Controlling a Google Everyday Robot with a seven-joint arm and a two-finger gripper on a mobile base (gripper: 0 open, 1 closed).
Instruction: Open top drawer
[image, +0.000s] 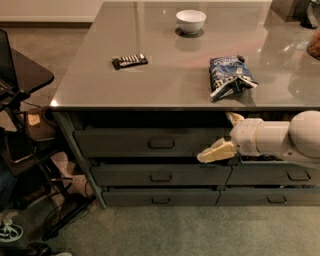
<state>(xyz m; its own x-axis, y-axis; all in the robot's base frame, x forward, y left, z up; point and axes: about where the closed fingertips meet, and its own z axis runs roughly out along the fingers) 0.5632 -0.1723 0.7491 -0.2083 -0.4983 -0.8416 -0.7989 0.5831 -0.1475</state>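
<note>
Spanning most of the view was a glossy grey countertop (165, 85) reflecting the room light. On it sat a white bowl (190, 21) near the far edge, a black snack bar to the left, and a blue snack bag (230, 76) near the front edge on the right, all well apart. Below the front edge, the top drawer (115, 142) sat with its loop handle (161, 144) at centre, above a middle drawer (125, 176) and a bottom drawer (125, 197). Entering from the right, the white arm (280, 137) placed the gripper (225, 135) in front of the top drawer's right end, fingers spread apart, one high, one low, pinching nothing. Grey-green carpet (175, 230) covered the floor in front. A black side table (27, 75) stood at the left.
</note>
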